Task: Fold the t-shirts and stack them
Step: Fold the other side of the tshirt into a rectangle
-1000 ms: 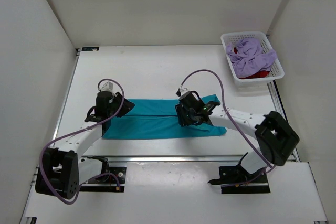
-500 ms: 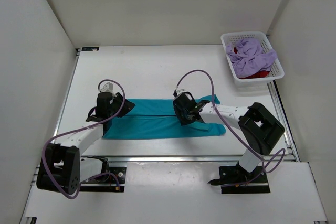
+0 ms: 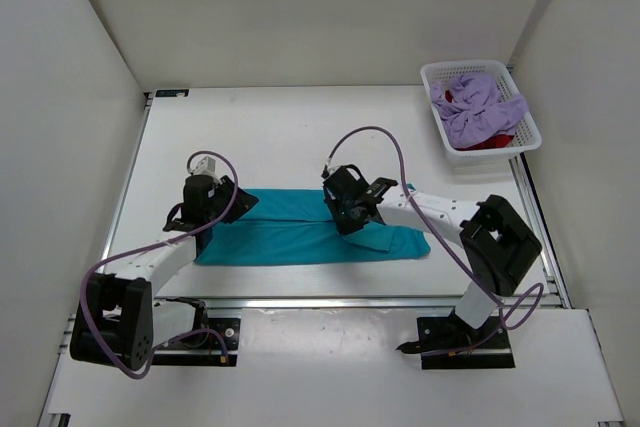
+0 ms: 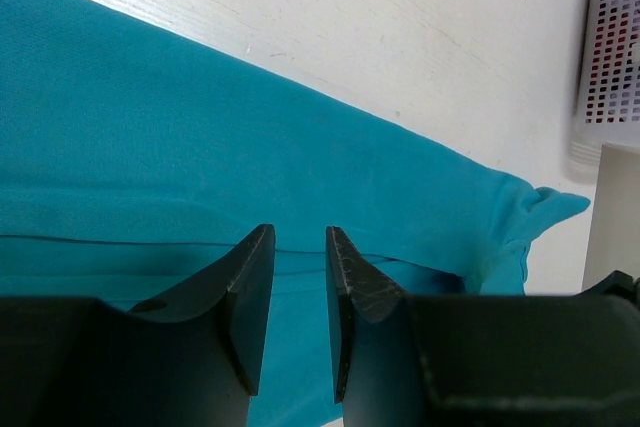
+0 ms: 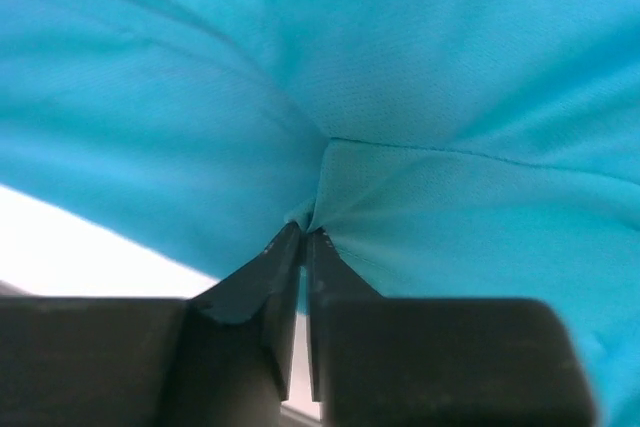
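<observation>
The teal shirt (image 3: 290, 232) lies as a long strip on the bench (image 3: 280, 137), left of and nearer than the basket (image 3: 470, 64), long axis left-right. The right tool (image 5: 303, 237) pinches a fold on its basket-side half. The left tool (image 4: 298, 237), slightly spread, hovers at the far end.

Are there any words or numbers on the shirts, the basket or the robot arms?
No text can be read anywhere.
The teal shirt is plain. The purple shirt and the white basket show no print. The left arm and the right arm show no label large enough to read.
</observation>
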Controlling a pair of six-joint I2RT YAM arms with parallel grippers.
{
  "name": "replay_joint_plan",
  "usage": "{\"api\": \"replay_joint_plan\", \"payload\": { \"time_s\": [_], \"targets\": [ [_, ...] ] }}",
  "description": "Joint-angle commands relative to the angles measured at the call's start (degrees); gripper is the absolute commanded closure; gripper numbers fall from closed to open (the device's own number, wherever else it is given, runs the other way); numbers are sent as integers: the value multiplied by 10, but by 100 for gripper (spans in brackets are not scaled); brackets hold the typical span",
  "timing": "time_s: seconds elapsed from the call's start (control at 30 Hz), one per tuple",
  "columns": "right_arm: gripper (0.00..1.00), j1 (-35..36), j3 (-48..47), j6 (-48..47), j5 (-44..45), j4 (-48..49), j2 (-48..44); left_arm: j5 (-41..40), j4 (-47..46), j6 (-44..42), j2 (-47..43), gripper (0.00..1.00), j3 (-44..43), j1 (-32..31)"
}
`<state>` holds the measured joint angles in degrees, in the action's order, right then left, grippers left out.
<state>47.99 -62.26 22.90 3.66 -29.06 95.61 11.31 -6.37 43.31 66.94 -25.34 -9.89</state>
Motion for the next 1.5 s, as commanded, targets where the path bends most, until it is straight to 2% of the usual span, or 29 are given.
{"api": "replay_joint_plan", "payload": {
  "time_s": [0.0,0.03,0.1,0.2,0.3,0.33,0.43,0.47,0.5,0.53,0.63,0.73,0.9,1.0,1.1,1.27,1.37,1.47],
  "targets": [
    [90,0,-8,-1,-66,-12,13,15,1,-5,-3,62,-28,9],
    [86,-1,-2,-2,-69,-5,17,19,4,-4,-6,62,-30,12],
    [68,-1,6,-2,-54,-5,11,20,6,-6,-2,62,-28,12],
    [60,-19,23,-4,-47,-4,-24,23,2,-6,7,61,-24,13],
    [62,-67,56,-7,-43,12,-101,27,-9,-2,20,60,-26,6],
    [67,-83,75,-7,-55,23,-118,26,-11,1,25,61,-28,-2],
    [77,-201,142,-7,-99,94,-179,7,-16,3,49,61,-45,-25],
    [78,-222,160,-5,-118,119,-195,7,-21,4,63,59,-56,-33],
    [77,-262,172,-3,-124,137,-215,7,-28,5,83,58,-62,-36],
    [72,-285,200,8,-129,174,-222,10,-29,3,93,58,-67,-39],
    [60,-409,243,25,-223,261,-238,30,-49,19,145,58,-85,-26],
    [58,-463,246,20,-256,287,-208,54,-71,33,203,59,-98,-15],
    [58,-479,244,13,-318,334,-143,59,-94,45,237,60,-104,0],
    [59,-479,254,26,-346,368,-118,61,-99,49,250,60,-101,10],
    [65,-479,256,34,-357,396,-90,67,-111,57,262,60,-93,24],
    [92,-494,262,50,-353,417,-81,65,-116,64,270,61,-82,51],
    [99,-513,262,47,-327,394,-93,63,-125,70,269,61,-71,75],
    [99,-541,259,53,-335,382,-83,63,-137,80,263,61,-65,97]
  ]
}}
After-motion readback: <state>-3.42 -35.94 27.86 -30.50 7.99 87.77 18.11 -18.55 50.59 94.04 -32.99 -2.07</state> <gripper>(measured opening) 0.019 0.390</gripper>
